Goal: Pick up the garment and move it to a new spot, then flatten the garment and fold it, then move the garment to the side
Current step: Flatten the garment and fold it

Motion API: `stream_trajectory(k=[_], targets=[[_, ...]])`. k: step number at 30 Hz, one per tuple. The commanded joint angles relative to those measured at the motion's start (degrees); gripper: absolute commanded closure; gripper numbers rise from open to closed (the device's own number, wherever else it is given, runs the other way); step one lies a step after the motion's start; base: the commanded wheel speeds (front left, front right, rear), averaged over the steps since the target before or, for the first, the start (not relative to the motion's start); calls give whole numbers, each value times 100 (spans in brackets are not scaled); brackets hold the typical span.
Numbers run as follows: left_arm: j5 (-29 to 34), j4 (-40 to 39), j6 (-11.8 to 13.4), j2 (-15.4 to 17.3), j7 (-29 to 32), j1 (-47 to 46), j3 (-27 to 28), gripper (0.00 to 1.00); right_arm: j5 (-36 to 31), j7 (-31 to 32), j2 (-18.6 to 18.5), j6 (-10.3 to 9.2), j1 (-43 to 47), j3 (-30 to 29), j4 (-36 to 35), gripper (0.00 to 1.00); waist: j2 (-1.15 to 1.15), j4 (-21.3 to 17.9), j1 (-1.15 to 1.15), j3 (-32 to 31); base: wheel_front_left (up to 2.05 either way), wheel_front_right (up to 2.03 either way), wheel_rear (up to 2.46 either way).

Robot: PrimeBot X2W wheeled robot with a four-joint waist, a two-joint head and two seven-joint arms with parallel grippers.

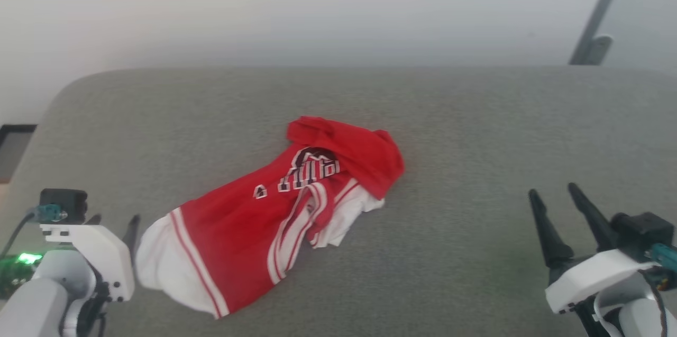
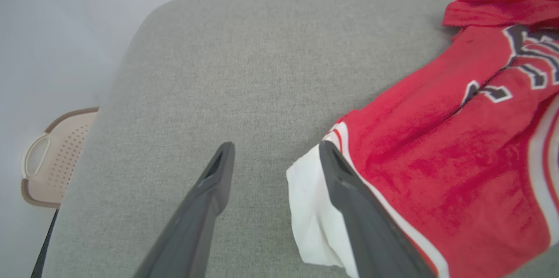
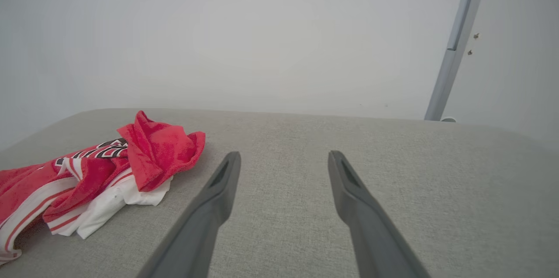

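The garment (image 1: pixel 254 220), a red jersey with white sleeves, striped trim and black-and-white lettering, lies crumpled on the grey padded surface (image 1: pixel 476 130), stretching from the centre toward the lower left. My left gripper (image 1: pixel 113 223) sits at its lower-left white sleeve. In the left wrist view the left gripper (image 2: pixel 276 149) is open, one finger (image 2: pixel 349 199) lies over the edge of the garment (image 2: pixel 436 160), and the gap shows mostly bare surface. My right gripper (image 1: pixel 551 190) stands open at the lower right, well clear of the cloth. In the right wrist view the right gripper (image 3: pixel 284 155) holds nothing, and the garment (image 3: pixel 157 151) lies to its left.
A beige perforated chair back (image 2: pixel 52 156) sits beyond the surface's left edge. A grey pole (image 1: pixel 597 14) rises by the wall at the back right. The surface's rounded far-left corner (image 1: pixel 69 93) is well beyond the left arm. Bare surface spreads to the right of the garment.
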Motion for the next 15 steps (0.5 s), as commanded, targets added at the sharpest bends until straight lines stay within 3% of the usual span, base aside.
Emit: stream_trajectory(k=[1, 11, 15], targets=[[41, -141, 58, -40, -204, 106, 26, 0, 52, 81, -21, 0, -81, 112, 15, 0, 0, 215, 0, -20, 0, 0, 0], [222, -1141, 572, -536, -1839, 643, 284, 0, 285, 505, -214, 0, -686, 819, 247, 0, 0, 981, 0, 130, 0, 0, 0], [262, -1411, 706, -776, -2348, 929, 279, 0, 517, 900, -356, -1, -986, 1466, 347, 0, 0, 1303, 0, 298, 0, 0, 0]])
